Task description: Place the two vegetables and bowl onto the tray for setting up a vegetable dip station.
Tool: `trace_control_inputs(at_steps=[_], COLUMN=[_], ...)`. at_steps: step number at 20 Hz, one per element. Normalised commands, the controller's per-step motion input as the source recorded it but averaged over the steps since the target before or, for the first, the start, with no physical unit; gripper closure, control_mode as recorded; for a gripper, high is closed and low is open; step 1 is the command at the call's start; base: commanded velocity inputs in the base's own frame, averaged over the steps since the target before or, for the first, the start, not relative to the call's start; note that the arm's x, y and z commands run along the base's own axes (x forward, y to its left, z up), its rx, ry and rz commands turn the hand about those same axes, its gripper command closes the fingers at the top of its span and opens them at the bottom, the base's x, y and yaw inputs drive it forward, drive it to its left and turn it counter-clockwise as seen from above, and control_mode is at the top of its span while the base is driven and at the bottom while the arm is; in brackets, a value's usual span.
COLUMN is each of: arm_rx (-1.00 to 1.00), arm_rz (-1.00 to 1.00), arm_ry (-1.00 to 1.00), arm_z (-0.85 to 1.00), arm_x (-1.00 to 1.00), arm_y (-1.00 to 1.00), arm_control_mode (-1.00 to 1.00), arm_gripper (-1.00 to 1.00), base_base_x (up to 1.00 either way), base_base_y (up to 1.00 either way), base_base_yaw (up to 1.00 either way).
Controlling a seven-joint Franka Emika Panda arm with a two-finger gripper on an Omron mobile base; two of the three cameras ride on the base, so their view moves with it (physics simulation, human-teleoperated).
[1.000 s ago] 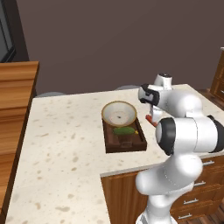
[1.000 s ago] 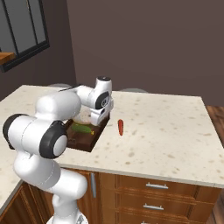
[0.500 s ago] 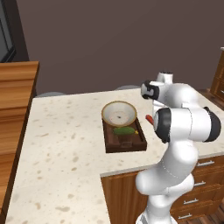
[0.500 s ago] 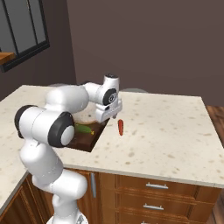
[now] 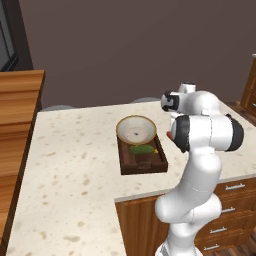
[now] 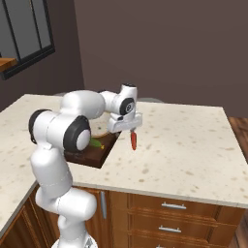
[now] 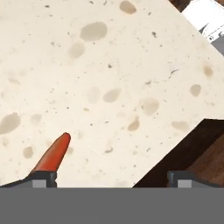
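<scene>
The red chilli pepper [image 6: 133, 141] is the one task thing that is not yet on the tray [image 5: 131, 165]. It lies on the speckled desk [image 6: 193, 145], just beside the tray's edge, at about 3 o'clock from the tray in the right base view.

In the last second the arm has swung away from the tray side and toward this pepper. The gripper [image 6: 127, 129] was over the tray's right edge a second ago; now it hangs over the pepper, with its jaws spread wide apart and nothing between them. The bowl [image 5: 136, 130] already sits on the far end of the tray, and the green cucumber [image 5: 142, 149] lies on the tray just in front of it. So I judge that two of the three things are placed, and the arm has now turned to the last one.

In the hand view the red chilli pepper [image 7: 53, 154] comes up from near the left finger tip, and its narrow end points to about 1 o'clock. The other end is hidden at the bottom edge. In the right base view its long axis runs nearly from 12 to 6 o'clock. The pepper sits off to one side, not in the middle between the fingers, so probably the gripper must shift sideways before it goes down to close across the slim body.
</scene>
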Motion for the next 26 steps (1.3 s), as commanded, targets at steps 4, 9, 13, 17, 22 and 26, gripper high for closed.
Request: trace_control_inputs(at_steps=[4,9,13,17,22,26], arm_rx=[0.00,0.00,0.00,0.00,0.00,0.00], arm_rz=[-0.24,-0.15,-0.12,-0.15,-0.16,-0.16], arm_ry=[0.01,0.00,0.00,-0.03,0.00,0.00], arm_z=[-0.30,-0.25,-0.15,-0.09,-0.10,-0.05], arm_x=[0.18,0.25,0.23,0.20,0.19,0.16], arm_y=[-0.11,-0.11,-0.13,-0.01,0.02,0.10], arm_control_mode=[-1.00,-1.00,-1.00,-1.00,-1.00,-1.00], arm_gripper=[-1.00,-1.00,-1.00,-1.00,-1.00,-1.00], base_base_x=[0.00,0.00,0.00,0.00,0.00,0.00], base_base_y=[0.00,0.00,0.00,0.00,0.00,0.00], base_base_yaw=[0.00,0.00,0.00,0.00,0.00,0.00])
